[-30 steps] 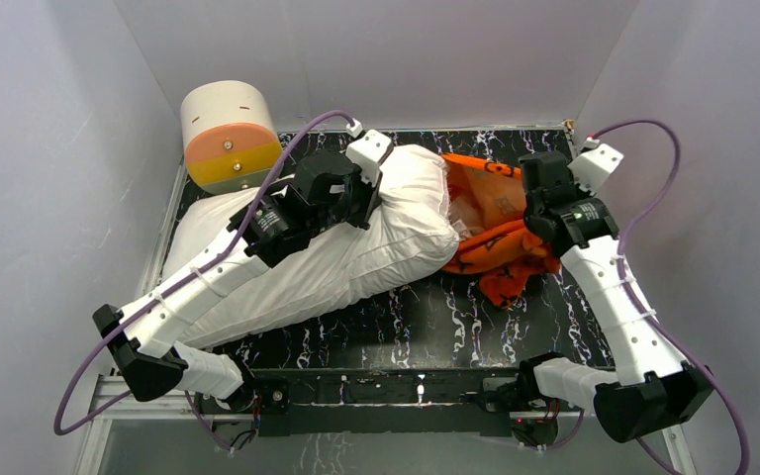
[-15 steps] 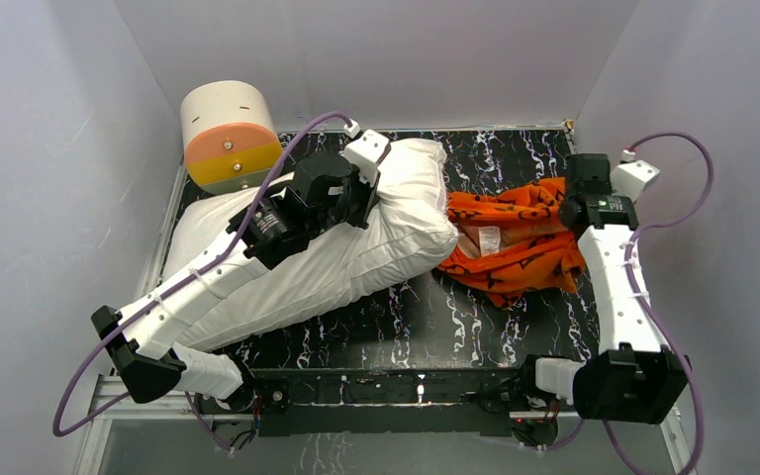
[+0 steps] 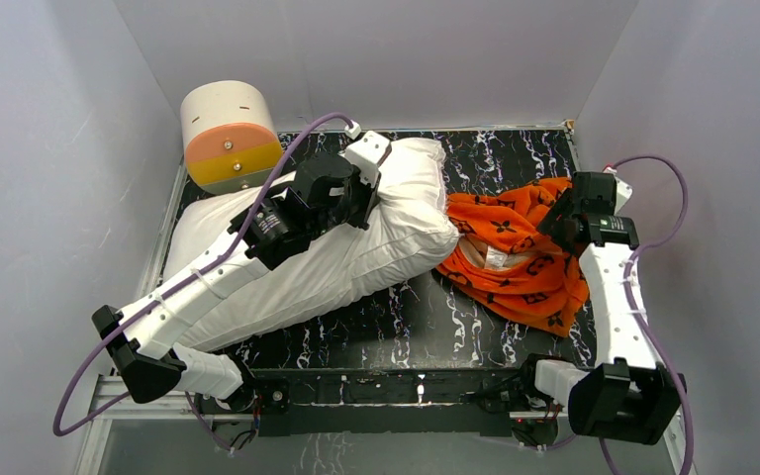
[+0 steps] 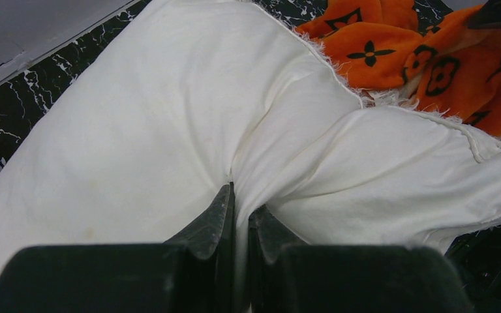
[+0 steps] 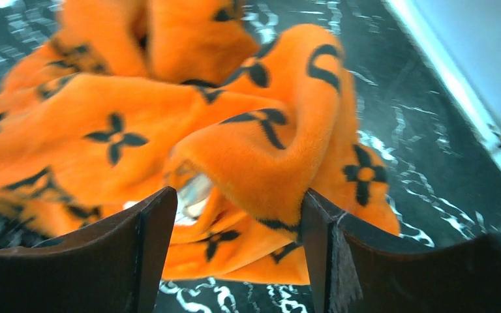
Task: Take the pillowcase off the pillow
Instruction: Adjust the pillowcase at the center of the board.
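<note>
The white pillow (image 3: 396, 233) lies slanted across the black marbled floor. My left gripper (image 3: 368, 206) presses into its upper end, shut on a pinched fold of the pillow (image 4: 137, 117), with white cloth between the left gripper's (image 4: 241, 203) jaws. The orange pillowcase (image 3: 515, 259) with black motifs lies crumpled on the floor just right of the pillow's end, off the pillow. My right gripper (image 3: 560, 214) hovers over its right edge. In the right wrist view the right gripper (image 5: 238, 195) is opening, a plush fold of the pillowcase (image 5: 248, 147) lying loose between its fingers (image 5: 150, 241).
A cream-and-orange cylinder (image 3: 229, 139) stands at the back left corner. White walls close in the floor (image 3: 455, 317) on three sides; the right wall is close to my right arm. Purple cables loop from both wrists.
My right gripper lowered the pillowcase beside the pillow's end and is now opening to let it go; the pillowcase has settled on the floor. The left arm has not moved.
</note>
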Controlling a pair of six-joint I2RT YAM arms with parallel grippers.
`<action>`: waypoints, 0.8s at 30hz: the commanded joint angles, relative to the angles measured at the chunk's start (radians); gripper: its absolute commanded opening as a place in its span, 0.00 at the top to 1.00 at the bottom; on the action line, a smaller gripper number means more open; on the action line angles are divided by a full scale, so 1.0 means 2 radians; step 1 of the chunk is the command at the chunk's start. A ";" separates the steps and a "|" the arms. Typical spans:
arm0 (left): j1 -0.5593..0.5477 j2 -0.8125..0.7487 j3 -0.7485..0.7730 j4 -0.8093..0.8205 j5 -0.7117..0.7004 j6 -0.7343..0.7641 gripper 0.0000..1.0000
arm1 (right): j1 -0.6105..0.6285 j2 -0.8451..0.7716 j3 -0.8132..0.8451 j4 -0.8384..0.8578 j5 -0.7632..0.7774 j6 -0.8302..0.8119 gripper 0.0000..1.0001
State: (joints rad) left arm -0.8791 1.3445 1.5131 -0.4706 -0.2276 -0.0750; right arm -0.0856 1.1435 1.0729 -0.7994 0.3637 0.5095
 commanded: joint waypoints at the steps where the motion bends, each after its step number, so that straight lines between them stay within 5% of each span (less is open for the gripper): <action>1: 0.005 -0.036 0.004 0.058 -0.017 -0.003 1.00 | 0.000 -0.034 -0.001 0.058 -0.159 -0.044 0.23; 4: 0.004 -0.038 0.003 0.057 -0.018 -0.002 1.00 | 0.010 0.000 -0.008 0.053 -0.232 -0.053 0.22; 13: 0.005 -0.048 -0.001 0.059 -0.020 -0.008 1.00 | 0.178 0.090 -0.049 0.127 -0.223 -0.020 0.15; 24: 0.005 -0.055 0.006 0.053 -0.037 -0.003 1.00 | 0.223 0.225 -0.090 0.219 -0.202 0.010 0.23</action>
State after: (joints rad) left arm -0.8791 1.3273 1.4918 -0.4541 -0.2314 -0.0822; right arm 0.3275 1.5490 0.8841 -0.4244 -0.0853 0.5148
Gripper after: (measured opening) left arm 0.048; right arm 0.807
